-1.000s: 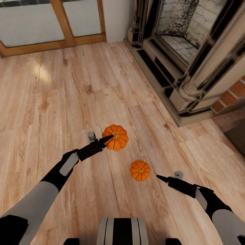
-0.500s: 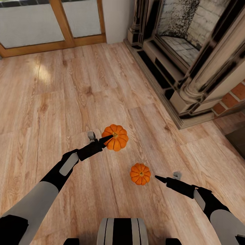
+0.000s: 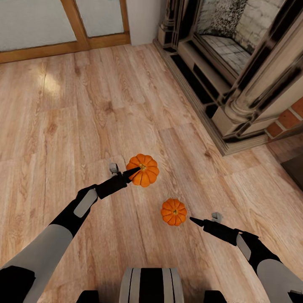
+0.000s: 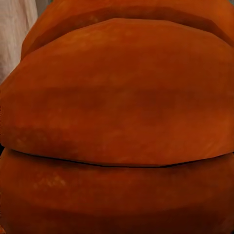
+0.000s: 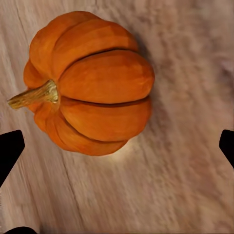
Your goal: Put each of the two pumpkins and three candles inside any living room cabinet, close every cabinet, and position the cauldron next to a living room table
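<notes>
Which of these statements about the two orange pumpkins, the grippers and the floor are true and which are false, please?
1. The left gripper is at the farther small orange ribbed pumpkin. True: its tip meets that pumpkin's top, and orange rind crowds the left wrist view.
2. The nearer orange ribbed pumpkin is held by the right gripper. False: that gripper is beside the pumpkin, jaws open and apart from it in the right wrist view.
3. The nearer pumpkin lies on a pale wooden plank floor. True.
4. Two stubby grey candles stand on a glass table. False: the two grey pieces in view are parts of the grippers, one on each arm.
5. A dark stone fireplace surround is on the robot's left. False: it is on its right.
</notes>
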Robot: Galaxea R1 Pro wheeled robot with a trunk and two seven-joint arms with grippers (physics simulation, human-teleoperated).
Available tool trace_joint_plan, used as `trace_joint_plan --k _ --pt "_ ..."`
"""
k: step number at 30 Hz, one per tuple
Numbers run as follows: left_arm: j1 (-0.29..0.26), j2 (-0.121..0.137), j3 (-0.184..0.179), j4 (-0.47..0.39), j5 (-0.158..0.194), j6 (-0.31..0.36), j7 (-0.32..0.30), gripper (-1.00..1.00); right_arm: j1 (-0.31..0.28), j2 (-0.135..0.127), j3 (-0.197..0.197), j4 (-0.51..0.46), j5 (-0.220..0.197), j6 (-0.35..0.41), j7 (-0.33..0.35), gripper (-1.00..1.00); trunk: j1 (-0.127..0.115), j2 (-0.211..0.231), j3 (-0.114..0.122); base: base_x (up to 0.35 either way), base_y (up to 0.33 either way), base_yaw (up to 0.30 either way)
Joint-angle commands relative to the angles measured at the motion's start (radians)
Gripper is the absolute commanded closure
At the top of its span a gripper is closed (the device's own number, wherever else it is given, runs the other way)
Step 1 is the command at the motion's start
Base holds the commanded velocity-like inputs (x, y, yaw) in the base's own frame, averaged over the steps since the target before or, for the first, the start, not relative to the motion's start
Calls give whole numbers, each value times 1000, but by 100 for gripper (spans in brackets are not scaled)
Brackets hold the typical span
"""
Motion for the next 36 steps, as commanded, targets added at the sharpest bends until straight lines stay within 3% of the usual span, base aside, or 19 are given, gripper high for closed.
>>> trace_joint_plan --k 1,4,7,11,23,36 --pt "0 0 0 0 3 2 -1 100 0 3 0 -1 0 0 0 -100 0 0 -4 0 0 0" --pt "-1 -1 0 0 2 2 0 100 0 7 13 -4 1 0 -1 -100 2 -1 -16 0 0 0" --pt "0 -2 0 0 2 2 0 100 0 8 74 -5 1 -2 -1 -100 3 -2 -27 0 0 0" --pt "0 -2 0 0 2 2 1 100 -1 8 102 -6 0 -31 2 -100 4 -2 -39 0 0 0" --pt "0 -3 0 2 4 0 0 100 -1 8 105 -107 -11 -30 14 -100 4 -2 -39 0 0 0" --pt "0 -3 0 1 4 1 1 100 -3 27 102 -85 -38 -25 4 -100 4 -2 -39 41 5 0"
